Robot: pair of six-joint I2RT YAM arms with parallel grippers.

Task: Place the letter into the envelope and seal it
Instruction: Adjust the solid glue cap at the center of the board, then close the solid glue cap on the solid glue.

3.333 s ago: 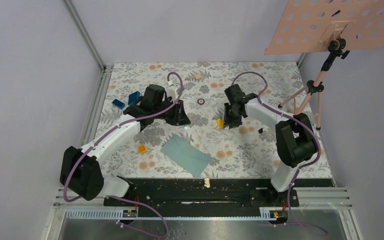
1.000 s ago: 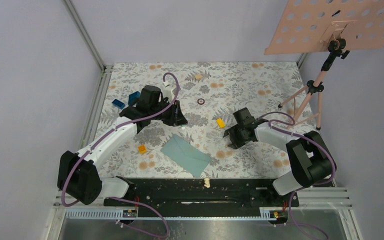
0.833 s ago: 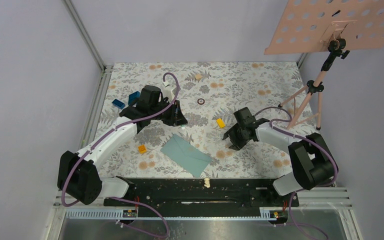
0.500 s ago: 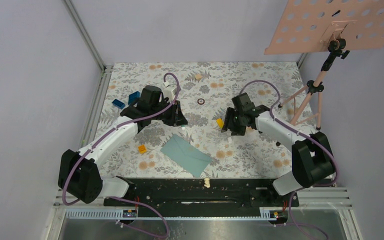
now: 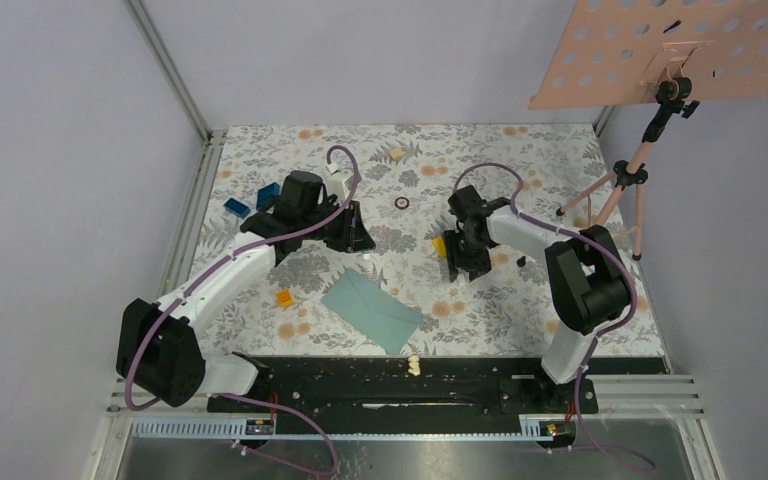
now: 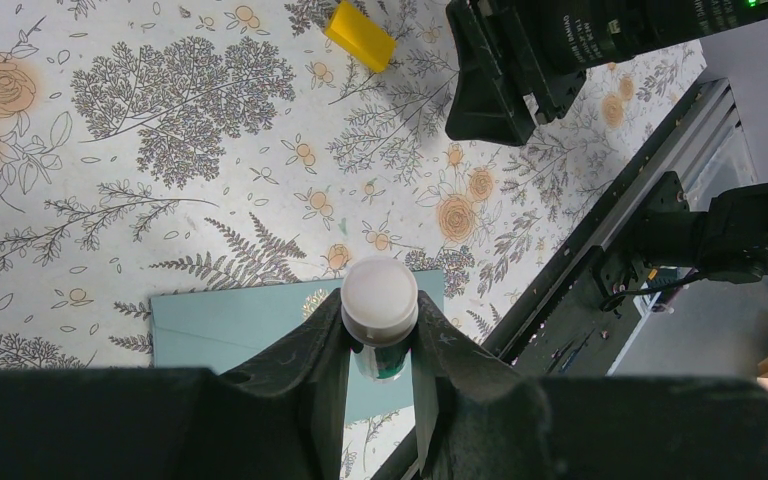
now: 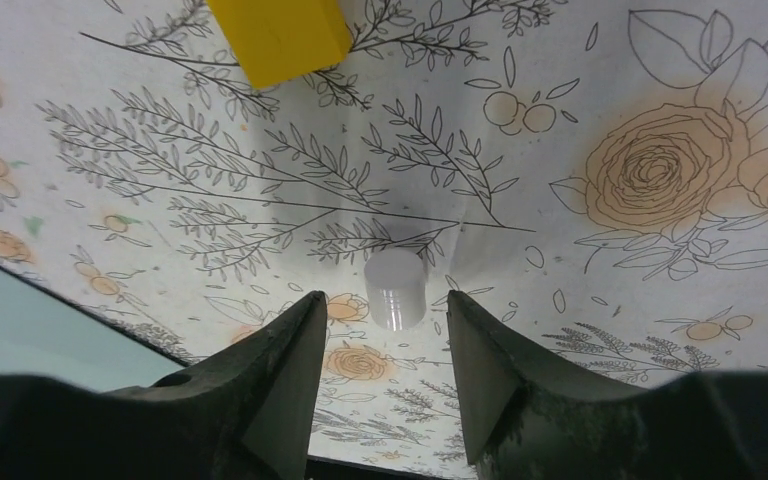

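Left wrist view: left gripper (image 6: 380, 335) partly closed, fingers clamped on small white-capped tube (image 6: 380, 298), teal envelope (image 6: 240, 325) showing beneath. Envelope lies flat on floral table (image 5: 520, 160), near front edge, between both arms. Right wrist view: right gripper (image 7: 382, 305) open, holding nothing; small white cylinder (image 7: 395, 288) stands on table between fingers, untouched. Yellow block (image 7: 280, 35) just beyond.

Bright, even light throughout — a soft grey shadow beneath the right fingers (image 7: 280, 400); pictures sharp.
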